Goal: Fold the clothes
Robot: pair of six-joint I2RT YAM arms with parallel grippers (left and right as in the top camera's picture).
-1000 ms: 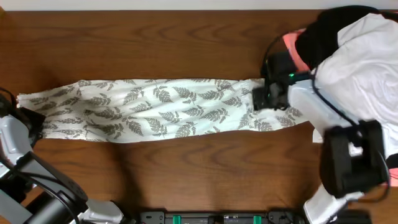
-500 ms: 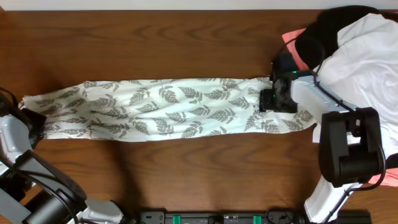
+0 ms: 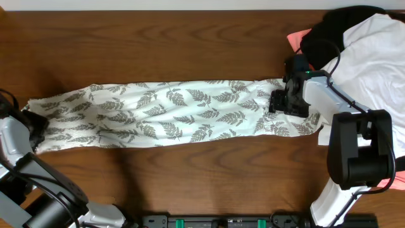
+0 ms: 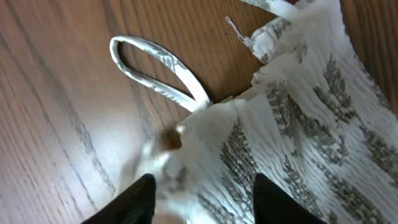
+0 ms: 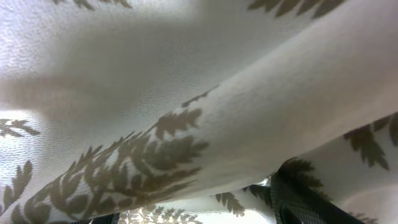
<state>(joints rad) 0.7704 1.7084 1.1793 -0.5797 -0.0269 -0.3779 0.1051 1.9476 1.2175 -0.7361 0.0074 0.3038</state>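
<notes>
The clothes (image 3: pixel 171 114), a single fern-printed garment, lie drawn out as a long band across the middle of the worktop (image 3: pixel 190 44). The long axis runs from the left edge of the overhead frame to right of centre, dipping slightly at the left end.

The left gripper (image 3: pixel 33 121) sits at the band's left end. In the left wrist view its two fingers (image 4: pixel 140 199) stand moderately apart. The strap-side edge of the clothes lies between them, blurred, with no visible pinch. A strap loop (image 4: pixel 158 65) lies flat on the wood just beyond.

The right gripper (image 3: pixel 277 102) sits on the band near its right end, and the creases there gather toward it. Its own camera is filled by cloth hanging close to the lens, so whether its jaws are closed on the fabric cannot be told.

At upper right a black garment (image 3: pixel 329 31), a coral garment (image 3: pixel 296 39) and a plain white garment (image 3: pixel 373 63) are heaped, with the white one lying just beside the band's right end.

Judgement: each gripper is nearest one short end, with the whole length lying between them. A fold across the long axis would therefore carry one end along that axis toward the other. The right end has little free room beside the heap.
</notes>
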